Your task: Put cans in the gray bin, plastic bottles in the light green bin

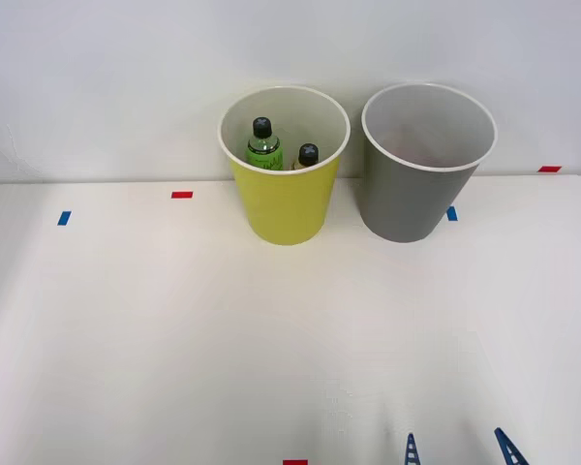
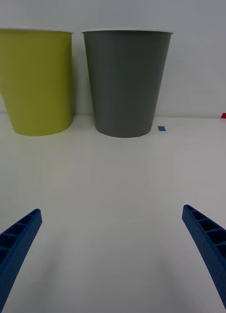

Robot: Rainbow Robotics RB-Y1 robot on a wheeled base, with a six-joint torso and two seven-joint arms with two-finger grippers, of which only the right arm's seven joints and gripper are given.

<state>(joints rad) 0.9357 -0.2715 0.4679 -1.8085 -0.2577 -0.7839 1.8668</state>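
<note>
Sorting looks finished or nearly so. Both plastic bottles [image 1: 283, 151] stand upright inside the light green bin [image 1: 283, 208], far centre-left on the surface [image 1: 174, 329]: the green one with its green label on the left, the amber one just right of it, both black-capped. The gray bin [image 1: 407, 199] sits just right of the green bin, apart from it; its inside shows a faint pinkish patch (can or not, cannot tell). No can or bottle lies loose on the surface.

The right tool [image 1: 457, 449] sits at the near right edge, well apart from both bins, blue ribbed fingers [image 2: 17, 239] spread wide and holding nothing.

Judged step: retreat after the last drop. Next move calls for nothing more than holding clear of the bins, unless another item turns up.

Label text on the green bottle is too small to read; no brand is legible. Small red and blue tape marks dot the surface, no writing on them.
</note>
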